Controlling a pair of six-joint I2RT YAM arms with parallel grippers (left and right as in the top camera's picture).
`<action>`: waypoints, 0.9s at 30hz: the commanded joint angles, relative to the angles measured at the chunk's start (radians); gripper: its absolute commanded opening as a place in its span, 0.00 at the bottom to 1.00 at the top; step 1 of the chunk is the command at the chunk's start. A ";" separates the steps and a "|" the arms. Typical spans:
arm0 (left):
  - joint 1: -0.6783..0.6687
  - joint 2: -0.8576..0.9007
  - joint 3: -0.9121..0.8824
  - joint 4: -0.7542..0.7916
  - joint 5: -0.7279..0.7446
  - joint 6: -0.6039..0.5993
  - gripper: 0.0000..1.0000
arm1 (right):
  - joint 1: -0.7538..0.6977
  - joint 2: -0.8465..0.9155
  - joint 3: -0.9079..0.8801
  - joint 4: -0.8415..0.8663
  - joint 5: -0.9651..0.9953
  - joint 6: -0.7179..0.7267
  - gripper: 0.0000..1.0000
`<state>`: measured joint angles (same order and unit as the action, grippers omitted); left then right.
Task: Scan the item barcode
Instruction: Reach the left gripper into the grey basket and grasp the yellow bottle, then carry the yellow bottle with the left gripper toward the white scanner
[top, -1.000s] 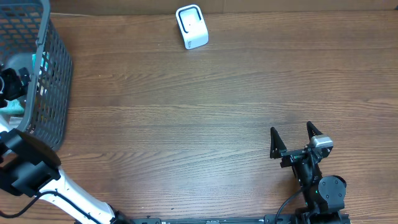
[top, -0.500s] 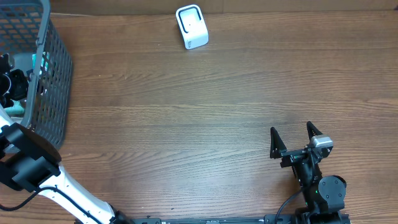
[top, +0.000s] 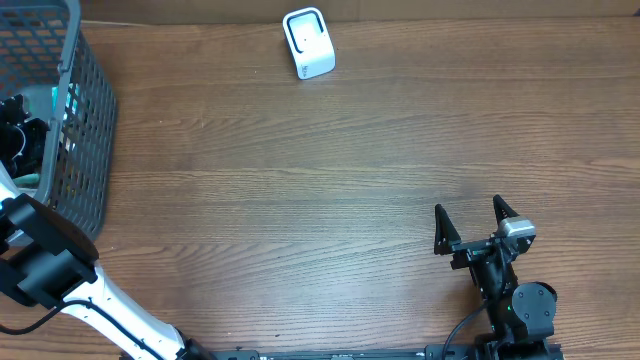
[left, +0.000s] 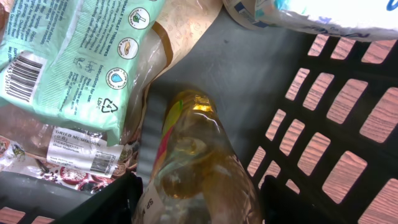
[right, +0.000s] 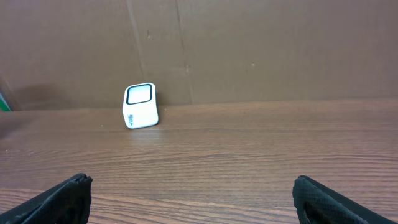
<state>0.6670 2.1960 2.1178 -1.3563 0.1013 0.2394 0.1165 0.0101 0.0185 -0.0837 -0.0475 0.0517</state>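
Inside the grey mesh basket (top: 85, 120) at the table's far left, my left gripper (top: 20, 135) is down among the goods. In the left wrist view its black fingers (left: 118, 202) press against both sides of a clear bottle of yellow liquid (left: 199, 155), which fills the gap of the left gripper (left: 199, 208). The white barcode scanner (top: 308, 42) stands at the table's back edge and shows as the scanner (right: 140, 106) in the right wrist view. My right gripper (top: 478, 222) rests open near the front right, nothing between its fingers.
Beside the bottle lie a mint-green packet (left: 74, 56) with a barcode, a clear pack of dried mushrooms (left: 74, 149) and a white-and-blue bag (left: 311, 15). The basket's black lattice wall (left: 348, 106) stands close on the right. A brown cardboard wall (right: 249, 43) backs the table.
The left arm has shifted slightly deeper into the basket in the overhead view. The right arm has not moved.
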 joint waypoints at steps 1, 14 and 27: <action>-0.010 0.009 -0.005 -0.008 0.007 0.008 0.70 | -0.006 -0.007 -0.011 0.003 0.001 -0.003 1.00; -0.010 0.008 -0.005 -0.022 0.000 -0.007 0.47 | -0.006 -0.007 -0.011 0.003 0.001 -0.003 1.00; -0.012 -0.001 0.547 -0.158 0.080 -0.105 0.31 | -0.006 -0.007 -0.011 0.003 0.001 -0.003 1.00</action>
<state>0.6670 2.2189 2.4405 -1.4921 0.1101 0.1955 0.1165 0.0101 0.0185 -0.0837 -0.0479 0.0521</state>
